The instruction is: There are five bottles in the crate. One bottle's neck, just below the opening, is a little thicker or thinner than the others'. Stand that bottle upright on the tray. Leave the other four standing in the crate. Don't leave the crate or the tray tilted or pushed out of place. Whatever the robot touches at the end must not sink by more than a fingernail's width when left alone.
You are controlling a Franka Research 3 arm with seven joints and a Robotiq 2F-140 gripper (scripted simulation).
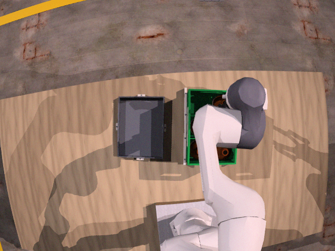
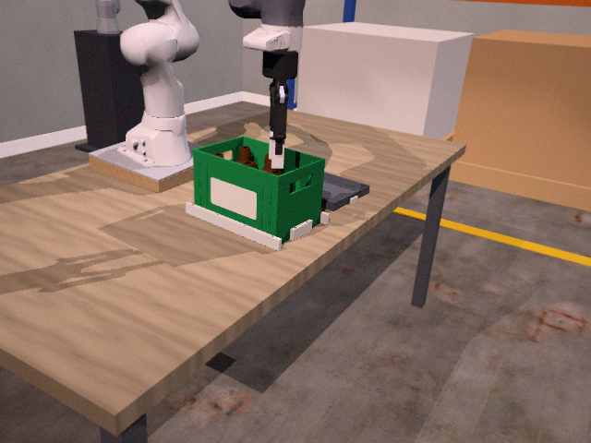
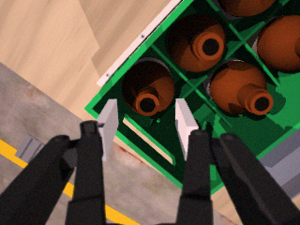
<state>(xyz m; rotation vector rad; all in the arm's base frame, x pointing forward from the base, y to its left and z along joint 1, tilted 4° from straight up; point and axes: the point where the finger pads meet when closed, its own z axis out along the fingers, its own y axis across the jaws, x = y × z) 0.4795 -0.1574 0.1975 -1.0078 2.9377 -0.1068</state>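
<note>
Early stage: nothing moved yet, black two-finger gripper (image 3: 147,123) lined up over corner bottle.

Jaws part-open w/ nothing between them, white pads (image 3: 109,123) either side of brown glass corner bottle (image 3: 147,94), apparently above its neck. Visible bottles all upright in green plastic crate (image 2: 257,191); whether this one is the odd-neck one, can't tell. Dark grey shallow tray (image 1: 140,126) just beside crate, holds no bottle. Left: descend, close on neck, lift out, stand on tray; crate & tray look square on wooden table (image 2: 143,286).

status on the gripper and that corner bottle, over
Gripper open, holding nothing, pads either side of corner bottle's neck. Bottle upright in green crate. Tray holds no bottle. Nothing blocking.
</note>
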